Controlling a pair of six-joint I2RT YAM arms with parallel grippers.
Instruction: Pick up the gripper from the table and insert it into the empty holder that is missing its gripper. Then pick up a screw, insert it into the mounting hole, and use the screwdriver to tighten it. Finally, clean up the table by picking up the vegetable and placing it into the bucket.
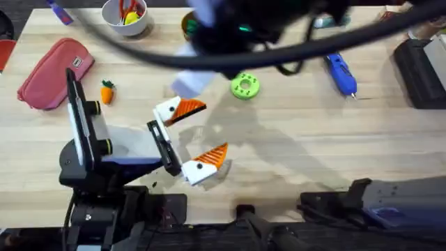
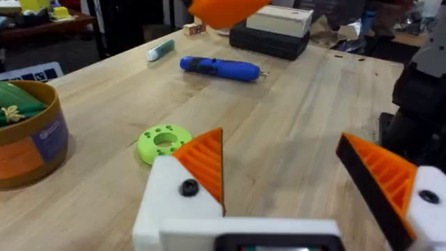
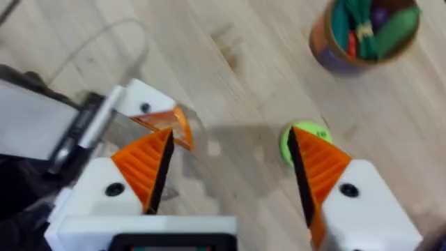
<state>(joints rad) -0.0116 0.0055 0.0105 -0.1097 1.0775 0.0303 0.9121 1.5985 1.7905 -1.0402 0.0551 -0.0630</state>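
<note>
Wooden table (image 1: 293, 153): both holders on the left gripper (image 1: 189, 139) look filled; screw step seems next.
Left gripper spread, empty; right gripper (image 3: 230, 167) open above it; screwdriver (image 1: 340, 73) well beyond.

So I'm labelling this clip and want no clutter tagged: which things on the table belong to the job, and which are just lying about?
For the job:
screwdriver
toy carrot
bucket

Just lying about:
green disc
pink pouch
white bowl
marker
</note>
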